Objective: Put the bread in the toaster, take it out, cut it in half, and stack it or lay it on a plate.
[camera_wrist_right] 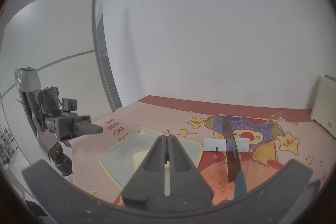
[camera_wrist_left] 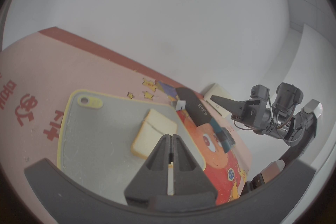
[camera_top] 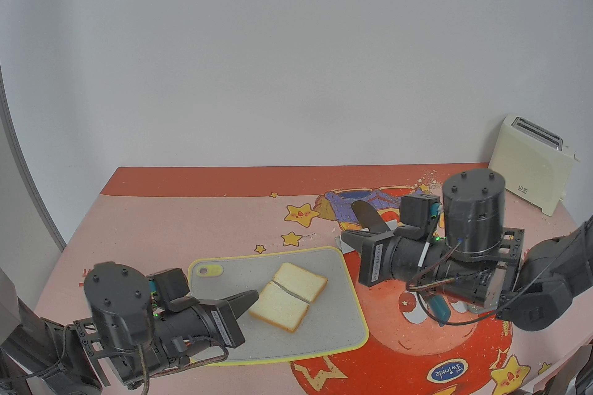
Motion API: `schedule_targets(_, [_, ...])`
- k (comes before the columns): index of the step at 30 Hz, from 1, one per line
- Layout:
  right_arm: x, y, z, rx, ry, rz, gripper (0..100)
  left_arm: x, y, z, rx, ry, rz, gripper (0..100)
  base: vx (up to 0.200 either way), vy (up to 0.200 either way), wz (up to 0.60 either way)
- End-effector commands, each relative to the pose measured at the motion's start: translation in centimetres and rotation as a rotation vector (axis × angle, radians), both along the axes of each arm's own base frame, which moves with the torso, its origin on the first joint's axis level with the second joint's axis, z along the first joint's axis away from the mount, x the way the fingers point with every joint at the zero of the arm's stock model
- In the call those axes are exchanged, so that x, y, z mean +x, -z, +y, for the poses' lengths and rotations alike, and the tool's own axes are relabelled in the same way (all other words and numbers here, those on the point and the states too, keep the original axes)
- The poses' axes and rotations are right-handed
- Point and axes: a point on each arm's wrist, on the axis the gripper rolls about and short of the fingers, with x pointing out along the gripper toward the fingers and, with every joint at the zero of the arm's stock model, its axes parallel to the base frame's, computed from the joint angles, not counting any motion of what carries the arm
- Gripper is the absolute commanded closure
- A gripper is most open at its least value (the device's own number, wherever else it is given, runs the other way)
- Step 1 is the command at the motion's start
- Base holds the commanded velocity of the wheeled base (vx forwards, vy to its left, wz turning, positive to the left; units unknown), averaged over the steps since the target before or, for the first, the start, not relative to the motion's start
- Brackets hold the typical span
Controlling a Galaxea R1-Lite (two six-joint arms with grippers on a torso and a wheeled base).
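Closest in: left gripper (camera_top: 248, 298), fingers pressed together, nothing held, tip low over cutting board (camera_top: 228, 276) and just short of nearer bread half (camera_top: 279, 307). Beyond it, farther bread half (camera_top: 301, 281), touching the first along the cut, both flat on the board. Across the board, right gripper (camera_top: 348, 239), likewise shut and empty, hanging by the far right corner. Beneath that arm, knife (camera_wrist_right: 231, 151), blade propped on white rest (camera_wrist_right: 211, 144), blue handle toward the near side. Toaster (camera_top: 531, 171) well apart at far right.

Cutting judged done; stacking or laying out left. Risks from here:
- Shoving a half off the board by advancing with shut fingers.
- Squashing or tearing soft crumb by pinching too hard.
- Dragging both halves along together, since touching.
- Clipping the knife with the right arm when descending.
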Motion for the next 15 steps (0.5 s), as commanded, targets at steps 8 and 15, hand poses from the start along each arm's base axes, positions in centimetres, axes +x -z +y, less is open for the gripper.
schedule_targets(8, [1.1, 4.0, 1.7, -0.071, 0.009, 0.077, 100, 0.8, 0.1, -1.0, -0.005, -0.031, 0.125, 100, 0.0, 0.0, 0.0])
schedule_targets(15, [2.0, 6.1, 2.1, -0.094, 0.019, 0.102, 100, 0.6, 0.6, -0.8, 0.02, -0.038, 0.167, 100, 0.0, 0.0, 0.0])
